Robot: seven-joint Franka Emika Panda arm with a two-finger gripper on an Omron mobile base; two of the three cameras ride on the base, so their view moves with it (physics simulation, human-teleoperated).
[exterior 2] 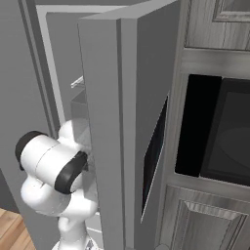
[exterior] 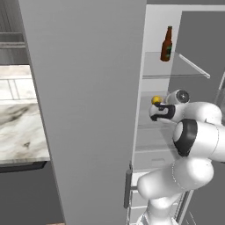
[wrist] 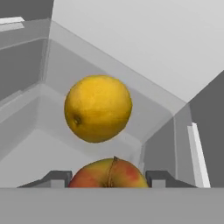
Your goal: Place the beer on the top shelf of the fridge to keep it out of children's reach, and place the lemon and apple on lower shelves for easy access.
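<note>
I am reaching into the fridge (exterior: 83, 110), where the beer (exterior: 166, 44) is standing on the top shelf (exterior: 176, 70). My gripper (wrist: 109, 177) is pinching the apple (wrist: 109, 173) over a lower shelf, and the lemon (wrist: 98, 108) is lying just ahead at twelve o'clock, so I judge the apple should go down beside it.

The fridge (exterior: 83, 110) is being seen with its wide grey door swung open, the pale inner walls and glass shelves being exposed. The beer (exterior: 166, 44) is standing upright on the top shelf (exterior: 176, 70), near the back wall (cap up, label facing out). One shelf down, the lemon (exterior: 156, 100) is being shown resting on one of the lower shelves (exterior: 151, 123). In the hand view the lemon (wrist: 98, 108) is lying just ahead of the apple (wrist: 109, 173), and the apple (reddish-orange, stem upward) is being held between the two dark fingertips (wrist: 57, 178), just beside the lemon.
</note>
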